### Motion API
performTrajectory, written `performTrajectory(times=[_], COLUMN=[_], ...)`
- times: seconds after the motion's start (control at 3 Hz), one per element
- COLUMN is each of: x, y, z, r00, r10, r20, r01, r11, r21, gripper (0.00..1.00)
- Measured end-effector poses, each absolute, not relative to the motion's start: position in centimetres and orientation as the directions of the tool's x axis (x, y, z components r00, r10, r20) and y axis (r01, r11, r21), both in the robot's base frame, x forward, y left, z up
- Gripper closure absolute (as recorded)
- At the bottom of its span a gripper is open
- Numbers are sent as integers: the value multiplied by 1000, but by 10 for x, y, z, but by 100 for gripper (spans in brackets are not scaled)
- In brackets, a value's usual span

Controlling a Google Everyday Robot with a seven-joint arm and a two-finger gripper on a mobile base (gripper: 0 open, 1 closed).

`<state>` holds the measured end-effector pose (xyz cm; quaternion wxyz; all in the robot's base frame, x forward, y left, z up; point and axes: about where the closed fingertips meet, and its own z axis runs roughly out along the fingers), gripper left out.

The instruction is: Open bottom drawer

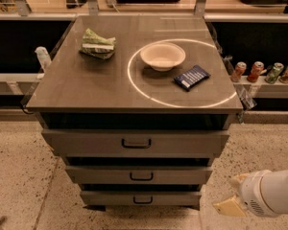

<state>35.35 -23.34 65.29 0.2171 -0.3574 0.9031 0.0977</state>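
The bottom drawer (140, 198) is the lowest and narrowest of three grey fronts on the cabinet, with a small black loop handle (142, 200). It sits flush under the middle drawer (141, 175) and the top drawer (136, 143). My gripper (234, 194), on a white arm, is at the lower right. It is level with the bottom drawer, to the right of its front and apart from it. Its tan fingers (229, 208) stand apart and hold nothing.
On the cabinet top (62, 87) are a white bowl (162, 55), a dark blue packet (191, 77) and a green bag (98, 44). Several cans (264, 72) stand on a shelf at the right. A plastic bottle (42, 57) stands at the left. The floor is speckled.
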Motion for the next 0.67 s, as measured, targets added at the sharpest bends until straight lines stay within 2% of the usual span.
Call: performTrajectory(times=[0.33,0.67], x=[354,378], y=[-233,-236], z=[653,651], r00=[-650,-622], r10=[-603,-610], r20=[-462,-491], r01=[-688,-692], r11=[725,722], r21=[21,-21], gripper=[66,89])
